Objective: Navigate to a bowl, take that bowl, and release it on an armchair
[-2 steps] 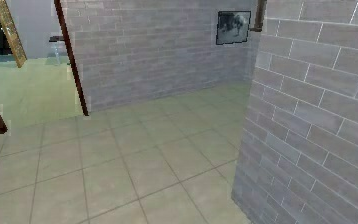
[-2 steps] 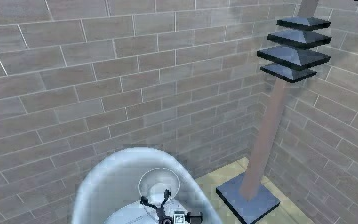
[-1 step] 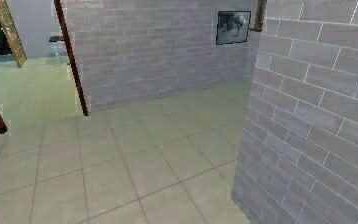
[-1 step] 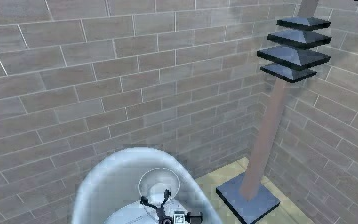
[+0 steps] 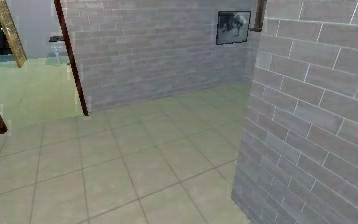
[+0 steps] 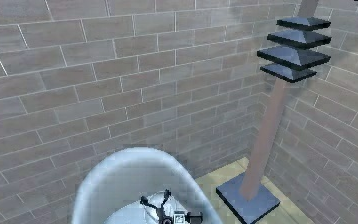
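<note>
**A:** What is the biggest thing around you?

**B:** The walls. In the forward view a grey brick wall (image 5: pixel 157 55) runs from ten to one o'clock. A second grey brick corner (image 5: pixel 312 130) stands very near at three o'clock. In the arm side view a brown brick wall (image 6: pixel 97 85) goes from nine to twelve o'clock.

**A:** And below?

**B:** A pale tiled floor (image 5: pixel 117 165) spreads from six to nine o'clock of the forward view.

**A:** Where is the bowl?

**B:** At six o'clock of the arm side view there is a white rounded shell (image 6: pixel 112 185), quite large. I cannot tell if it is the bowl or the armchair.

**A:** What is beside it?

**B:** A tall stand (image 6: pixel 272 120). Its pale pole rises from a dark square base at five o'clock to stacked dark square tiers at one o'clock.

**A:** Smaller things?

**B:** A dark wooden door post (image 5: pixel 73 60) is at eleven o'clock of the forward view. A framed picture (image 5: pixel 234 27) hangs on the grey wall at one o'clock.

**A:** And your fingers?

**B:** My fingers (image 6: pixel 159 205) are at six o'clock of the arm side view, in front of the white shell. I cannot tell if they are wide or narrow, or if they hold anything.
</note>
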